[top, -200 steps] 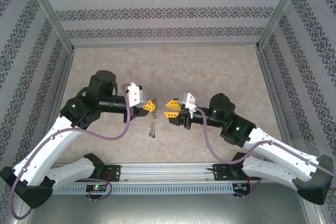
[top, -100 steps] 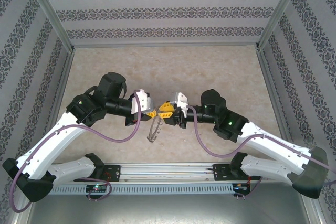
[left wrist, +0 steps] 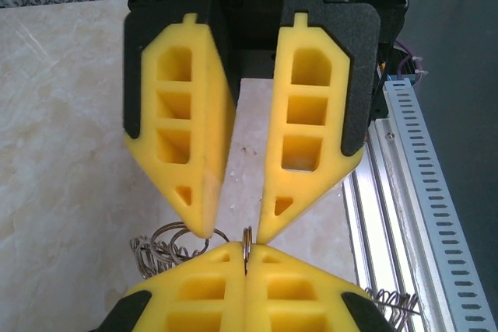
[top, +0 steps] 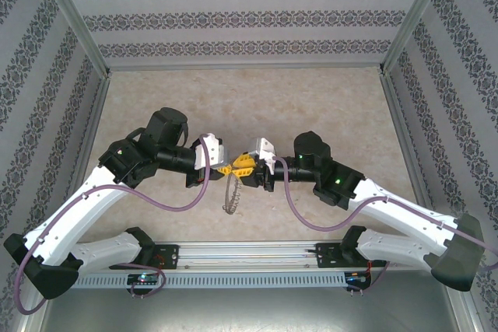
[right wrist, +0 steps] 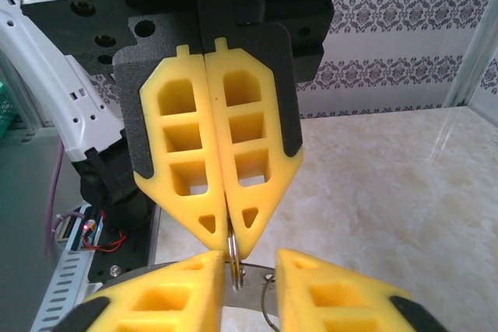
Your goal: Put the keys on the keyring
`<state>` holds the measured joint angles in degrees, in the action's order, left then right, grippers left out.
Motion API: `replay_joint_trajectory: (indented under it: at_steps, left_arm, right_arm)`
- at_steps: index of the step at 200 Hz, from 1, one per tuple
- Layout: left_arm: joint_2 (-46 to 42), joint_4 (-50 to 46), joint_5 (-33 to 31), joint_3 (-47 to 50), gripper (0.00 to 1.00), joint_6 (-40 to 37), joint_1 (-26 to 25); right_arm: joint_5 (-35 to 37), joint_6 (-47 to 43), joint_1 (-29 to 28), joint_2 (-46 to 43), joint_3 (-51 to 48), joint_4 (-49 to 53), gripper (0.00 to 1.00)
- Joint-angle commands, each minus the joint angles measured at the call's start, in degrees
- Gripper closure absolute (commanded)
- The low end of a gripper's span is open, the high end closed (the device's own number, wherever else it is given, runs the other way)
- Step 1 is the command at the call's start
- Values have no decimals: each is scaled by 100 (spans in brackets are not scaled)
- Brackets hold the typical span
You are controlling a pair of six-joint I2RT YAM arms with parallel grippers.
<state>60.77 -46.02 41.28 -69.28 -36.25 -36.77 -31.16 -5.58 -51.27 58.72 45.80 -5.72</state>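
Note:
My left gripper [top: 225, 169] is shut on a thin silvery loop at the rim of the keyring [top: 229, 196], which hangs below it over the table, edge-on from above. In the left wrist view the loop [left wrist: 247, 246] stands pinched between my closed yellow fingertips, with more loops [left wrist: 165, 243] to the left. My right gripper [top: 247, 164] meets the left tip to tip. Its jaws are a little apart and straddle the same loop [right wrist: 233, 258], whose edge lies against one finger [right wrist: 179, 285]. The flat grey band [right wrist: 254, 279] shows behind. I cannot make out the keys.
A pale marbled tabletop [top: 257, 106] lies behind the grippers. A slotted aluminium rail [left wrist: 405, 192] runs along the near edge by the arm bases. Patterned walls [top: 249, 17] with metal posts enclose the back and sides.
Both arms have swung inward until the grippers meet over the table's near middle, the left still carrying the keyring. The right jaws have narrowed around the held loop.

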Motion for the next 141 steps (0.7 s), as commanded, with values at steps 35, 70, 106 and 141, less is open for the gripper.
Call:
replay_joint_trajectory:
  at_steps: [35, 70, 106, 141]
  left_arm:
    - [-30, 236, 116, -176, 100, -34, -96]
    - [-47, 322, 104, -153, 100, -5, -104]
    - [-48, 328, 59, -145, 100, -12, -102]
    - [-36, 331, 24, -139, 100, -22, -102]
  right_arm:
    - [-232, 66, -59, 133, 177, -92, 76]
    - [-261, 68, -56, 140, 219, -52, 74]
    - [-251, 73, -59, 98, 192, 26, 72]
    - [-284, 76, -59, 43, 159, 79, 72]
